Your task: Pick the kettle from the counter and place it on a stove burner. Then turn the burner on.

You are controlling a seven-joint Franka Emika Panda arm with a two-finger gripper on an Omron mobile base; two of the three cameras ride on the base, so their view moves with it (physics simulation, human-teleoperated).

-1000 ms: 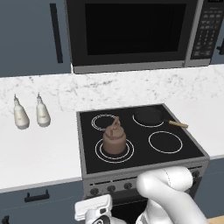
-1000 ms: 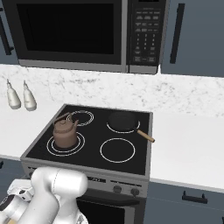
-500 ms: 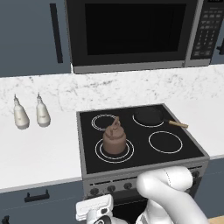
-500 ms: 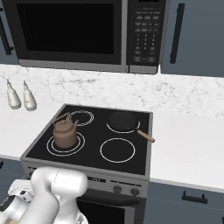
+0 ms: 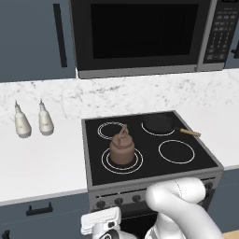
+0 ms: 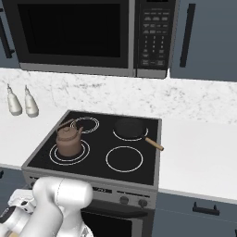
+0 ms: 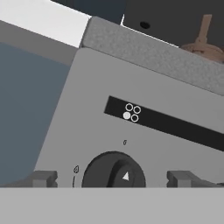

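Now kettle [image 7: 205,43] on stove burner [image 5: 122,160], above hand [image 7: 113,177]

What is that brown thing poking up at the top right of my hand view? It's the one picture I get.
Observer: That's the kettle, upright on the stove burner, the front-left double ring of the cooktop.
Operator: Is anything else on there?
Observer: A black pan sits on the back-right ring, with its wooden handle pointing right.
Operator: And beside the stove?
Observer: Two white bottles stand on the counter to the left, near the wall.
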